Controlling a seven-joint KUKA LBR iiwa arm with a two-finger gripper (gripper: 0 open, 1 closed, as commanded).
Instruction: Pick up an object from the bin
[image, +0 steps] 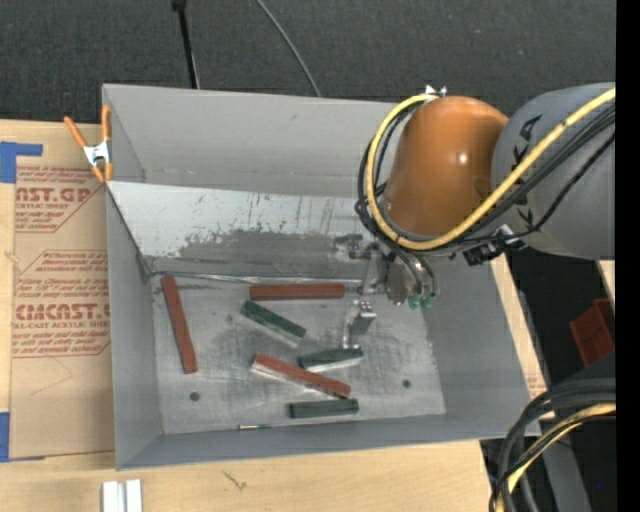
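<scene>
Gripper (358, 330) hangs low in the grey bin (250, 150), at the right end of a dark green bar (325, 358) beside a brown bar (300, 373); open or closed, I cannot tell.

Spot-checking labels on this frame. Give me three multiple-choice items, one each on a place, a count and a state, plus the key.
1. Where in the bin is the gripper?
A. at the left wall
B. right of the floor's middle, by a green stick
C. at the near left corner

2. How many green sticks lie in the bin?
A. one
B. three
C. five

3. How does the red stick nearest the left wall lie?
A. flat, apart from the others
B. standing on end
C. crossed under a green stick

Key: B, it hangs right of the middle. B, three are visible. A, it lies flat and touches no other stick.
</scene>
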